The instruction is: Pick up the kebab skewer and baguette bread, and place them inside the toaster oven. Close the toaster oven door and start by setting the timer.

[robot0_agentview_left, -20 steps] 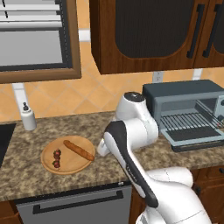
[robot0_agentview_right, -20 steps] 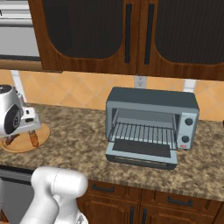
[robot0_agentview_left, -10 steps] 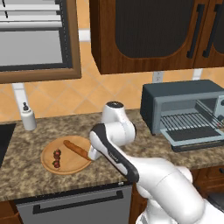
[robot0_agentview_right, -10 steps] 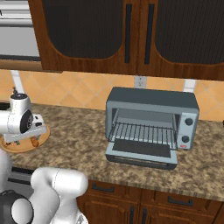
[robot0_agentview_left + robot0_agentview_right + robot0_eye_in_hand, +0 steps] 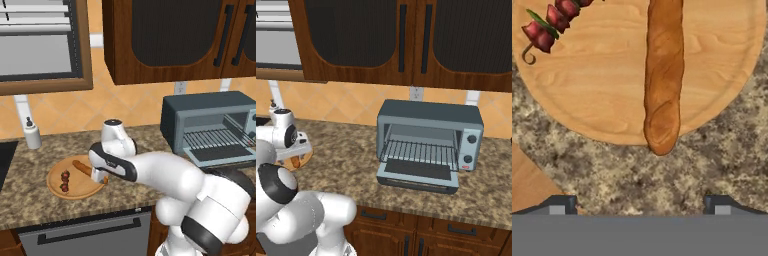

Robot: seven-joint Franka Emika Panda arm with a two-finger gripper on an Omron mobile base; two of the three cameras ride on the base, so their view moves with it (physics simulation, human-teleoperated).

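From my remote station I see the gripper (image 5: 640, 202) hanging over the near edge of the round wooden board (image 5: 602, 95), its two dark fingertips (image 5: 559, 204) spread wide apart with nothing between them. The baguette bread (image 5: 663, 75) lies on the board, running straight away from the gripper in the hand view; its tapered near end pokes just past the board's rim onto the speckled table (image 5: 662, 175). The kebab skewer (image 5: 549, 22) rests on the same board, well apart from the baguette, with red chunks and a hooked end showing. In the left base view the gripper (image 5: 99, 176) sits at the right part of the board (image 5: 60, 190), covering part of the baguette (image 5: 81, 167), while the skewer (image 5: 64, 181) lies toward the board's left. The toaster oven (image 5: 428, 140) stands on the table (image 5: 351, 165) well apart to the right, and its door (image 5: 417, 172) is folded down flat, exposing the wire rack (image 5: 418, 151). A small white bottle (image 5: 32, 134) stands against the wall behind the board.
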